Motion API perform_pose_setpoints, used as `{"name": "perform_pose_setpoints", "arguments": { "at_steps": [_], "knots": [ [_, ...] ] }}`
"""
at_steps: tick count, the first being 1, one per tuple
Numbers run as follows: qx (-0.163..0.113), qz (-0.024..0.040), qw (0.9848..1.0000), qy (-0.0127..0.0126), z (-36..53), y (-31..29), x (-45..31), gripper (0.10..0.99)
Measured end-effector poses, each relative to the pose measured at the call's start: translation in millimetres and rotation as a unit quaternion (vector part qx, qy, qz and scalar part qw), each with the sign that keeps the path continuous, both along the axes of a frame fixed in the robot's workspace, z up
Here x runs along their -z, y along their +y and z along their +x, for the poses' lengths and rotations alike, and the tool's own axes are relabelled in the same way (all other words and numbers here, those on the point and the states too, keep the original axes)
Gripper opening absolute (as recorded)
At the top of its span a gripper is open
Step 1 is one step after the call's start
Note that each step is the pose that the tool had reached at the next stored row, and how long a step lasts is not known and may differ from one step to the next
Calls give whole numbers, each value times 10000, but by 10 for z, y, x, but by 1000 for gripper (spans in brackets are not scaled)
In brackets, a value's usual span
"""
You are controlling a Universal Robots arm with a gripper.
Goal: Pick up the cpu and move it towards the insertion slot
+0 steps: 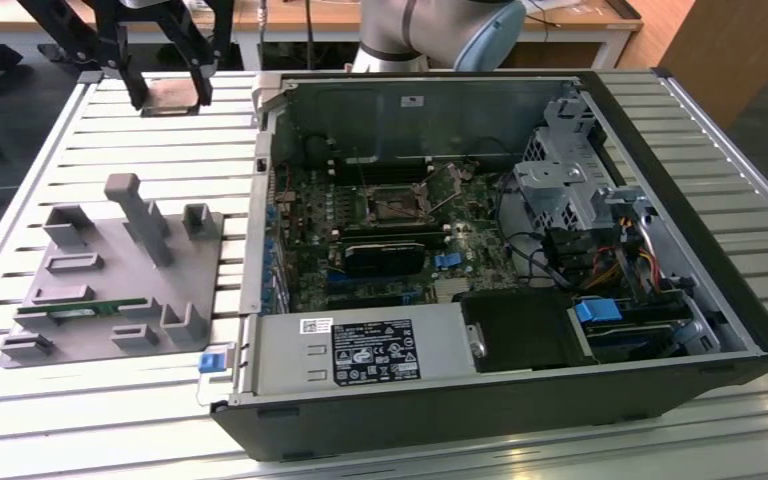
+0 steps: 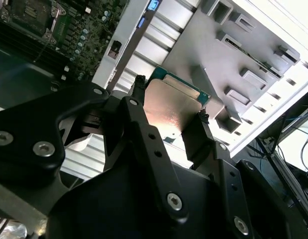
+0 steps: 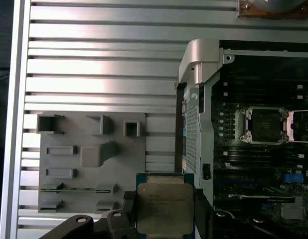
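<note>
Right, exterior view: tool (image 1: 171, 100) hangs over the slatted bench (image 1: 117, 140) at the view's far left, clamped on the cpu (image 1: 171, 101), well apart from the insertion slot (image 1: 392, 205) inside the open PC case (image 1: 704, 290); grey fixture tray (image 1: 104, 270) sits nearer the camera. Second wrist view: black fingers (image 2: 139, 114) pinch opposite edges of the cpu (image 2: 171, 107), probably to keep its faces untouched. First wrist view: cpu (image 3: 165, 206) held flat, metal lid facing the camera, square so no long axis, edges roughly parallel to the insertion slot (image 3: 266, 124); it hangs above bench (image 3: 104, 64) beside the case wall, off the fixture tray (image 3: 89, 164).
</note>
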State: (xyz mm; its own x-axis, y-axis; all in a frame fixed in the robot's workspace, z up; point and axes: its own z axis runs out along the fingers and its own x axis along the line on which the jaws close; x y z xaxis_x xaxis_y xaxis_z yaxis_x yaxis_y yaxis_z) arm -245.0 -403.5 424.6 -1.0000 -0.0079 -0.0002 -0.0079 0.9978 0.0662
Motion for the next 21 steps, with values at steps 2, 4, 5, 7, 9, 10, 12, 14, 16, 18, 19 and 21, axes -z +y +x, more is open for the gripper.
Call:
{"name": "perform_pose_setpoints", "arguments": {
  "at_steps": [2, 4, 5, 7, 9, 10, 12, 14, 16, 18, 19, 21],
  "knots": [
    [0, 0, 10000, 1, 25, 2, -1, 545],
    [0, 0, 10000, 0, 52, 8, 0, 545],
    [0, 0, 10000, 1, 65, 12, 0, 545],
    [0, -1, 10000, 1, 92, 19, 0, 545],
    [0, 0, 10000, 0, 122, 27, 1, 545],
    [0, 0, 10000, 0, 138, 31, 1, 545],
    [0, 0, 10000, 1, 170, 40, 1, 545],
    [0, 0, 10000, 0, 200, 49, 2, 545],
    [0, 0, 10000, 0, 228, 56, 2, 545],
    [0, 0, 10000, 0, 257, 63, 2, 545],
    [0, 0, 10000, 1, 270, 66, 2, 545],
    [0, 0, 10000, 1, 298, 72, 2, 545]
  ]
}}
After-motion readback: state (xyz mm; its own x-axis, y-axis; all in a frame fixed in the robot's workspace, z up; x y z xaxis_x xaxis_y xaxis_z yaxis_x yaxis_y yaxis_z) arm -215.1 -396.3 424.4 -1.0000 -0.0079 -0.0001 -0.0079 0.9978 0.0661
